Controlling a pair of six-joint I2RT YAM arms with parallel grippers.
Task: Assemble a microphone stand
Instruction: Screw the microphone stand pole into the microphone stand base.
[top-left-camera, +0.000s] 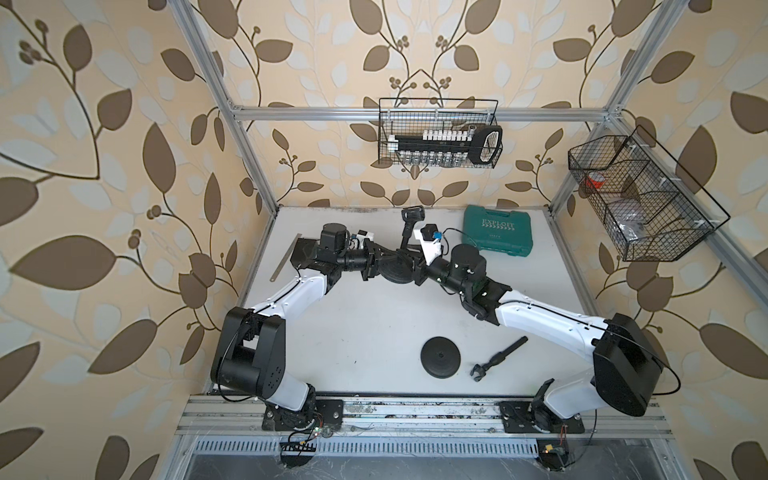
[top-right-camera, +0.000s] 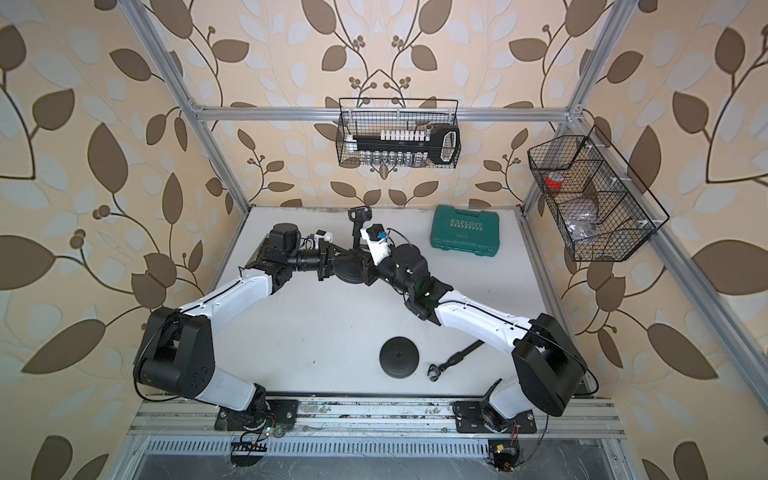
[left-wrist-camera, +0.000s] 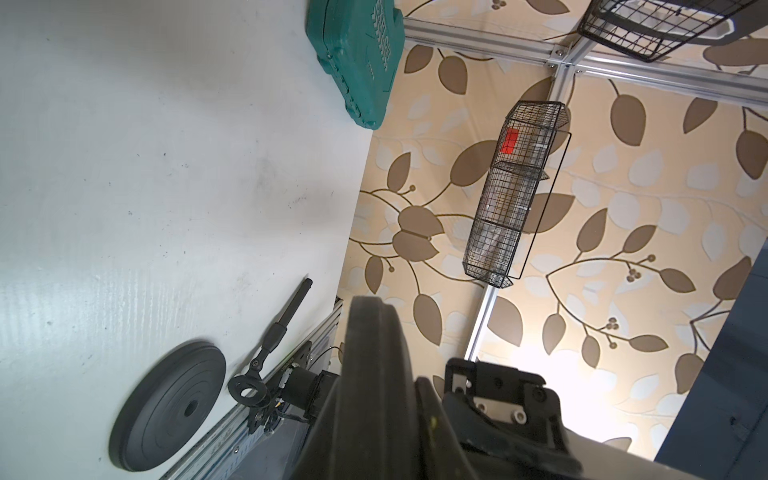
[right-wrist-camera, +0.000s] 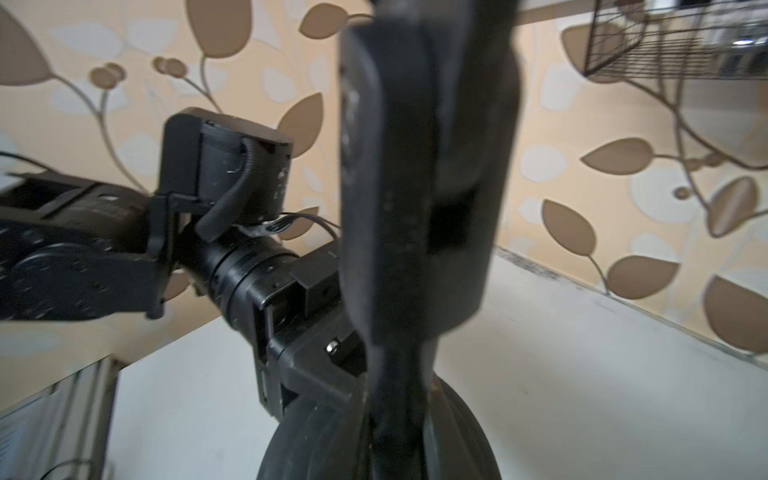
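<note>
Left gripper (top-left-camera: 384, 264) pinched shut on rim of round base (top-left-camera: 395, 275), mid-back of table (top-left-camera: 353, 324). Right gripper (top-left-camera: 411, 264) clamped tight, apparently on foot of pole (top-left-camera: 405, 237). Pole's long axis rises from base hub toward back wall, between both hands; right arm nearer it.

A green case (top-left-camera: 498, 230) lies shut on the white table (top-left-camera: 374, 324). Above it, on the back wall, a wire basket (top-left-camera: 384, 124) holds a socket rack (top-left-camera: 440, 143). Right of the case, a second basket (top-left-camera: 648, 245) holds something red (top-left-camera: 595, 181). Well left of the case lies a metal ruler (top-left-camera: 286, 257).
</note>
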